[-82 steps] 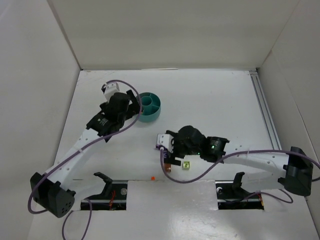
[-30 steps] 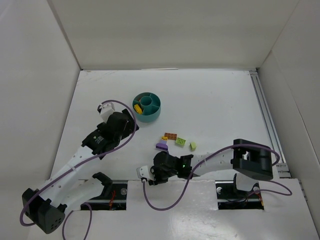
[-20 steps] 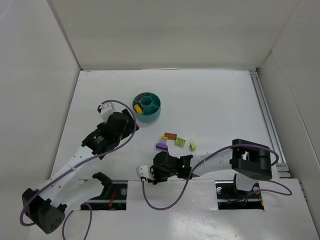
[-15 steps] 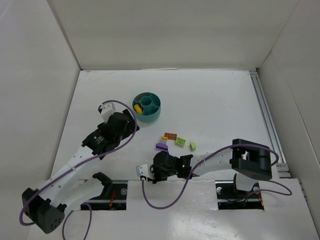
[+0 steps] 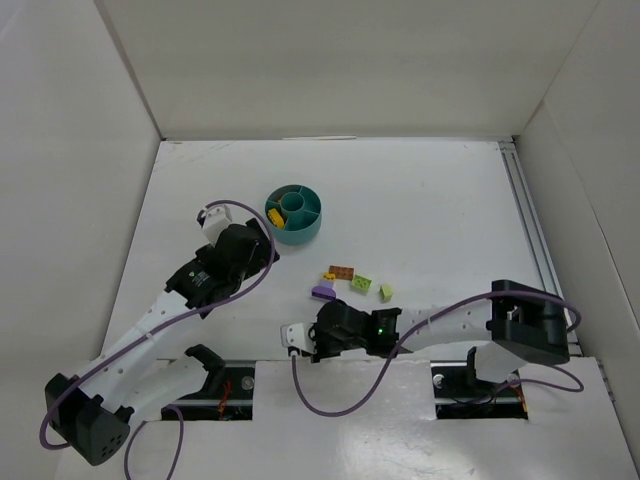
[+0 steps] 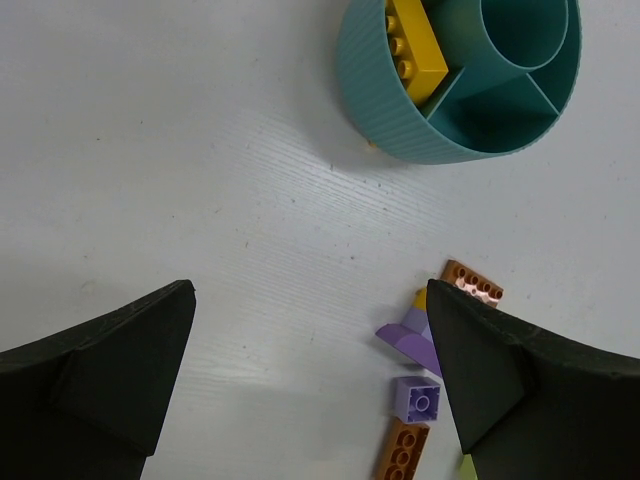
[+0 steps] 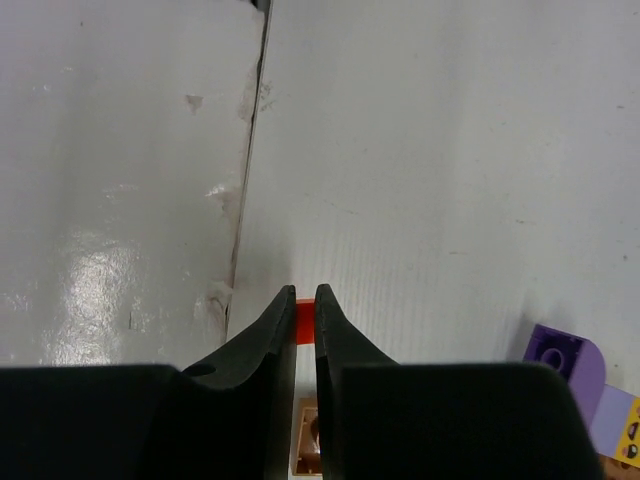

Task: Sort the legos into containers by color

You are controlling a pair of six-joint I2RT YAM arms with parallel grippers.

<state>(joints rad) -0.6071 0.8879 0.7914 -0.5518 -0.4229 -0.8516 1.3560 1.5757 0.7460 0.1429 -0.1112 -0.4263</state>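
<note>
White board walls box in a white table [image 5: 430,200], which meets a glossy white strip [image 7: 110,200] along a seam at its near edge. Low over that seam, the right hand [image 7: 305,295] points left with its two black fingers [image 7: 275,330] drawn together, pinching a small orange-red plastic brick [image 7: 305,322] between the tips; whether the brick is off the table cannot be told. Just under the fingers lies a tan-brown piece [image 7: 305,448], and on the far side of that hand sits a rounded purple brick [image 7: 562,362]. Farther out, right of centre, loose bricks lie close together: a brown studded plate [image 5: 341,271], a small yellow piece [image 5: 329,276], a lime green brick [image 5: 361,284] and a second lime one [image 5: 386,291]. The left hand [image 6: 308,290] hangs above bare table with its fingers spread wide and nothing between them. Beyond it, a little left of centre, stands the round teal plastic dish [image 6: 400,110], a long yellow brick [image 6: 415,50] lying in its left outer compartment.
</note>
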